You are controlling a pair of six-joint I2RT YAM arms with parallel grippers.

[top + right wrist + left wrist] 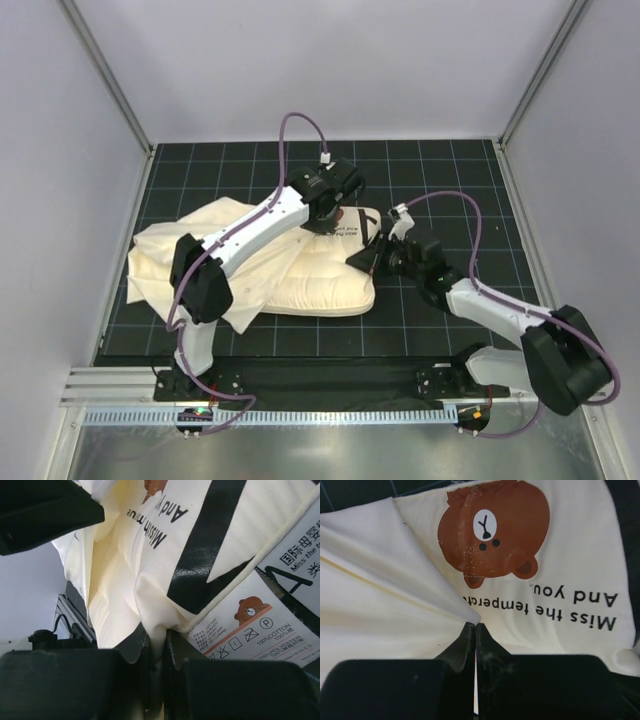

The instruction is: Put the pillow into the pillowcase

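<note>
The pillow (318, 285) lay on the table (455, 175), long axis left to right, with the pillowcase (160, 255) draped over its left end. The left arm (250, 235) reached across it, the left pincer (474, 628) pressed together on a fold, apparently pillowcase. The right pincer (157, 637) pinched the pillow's right edge.

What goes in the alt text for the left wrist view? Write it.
The left gripper, shut, pinches a fold of plain cream cloth at bottom centre. Beyond it lies printed fabric with a brown bear face and upside-down black lettering.
</note>
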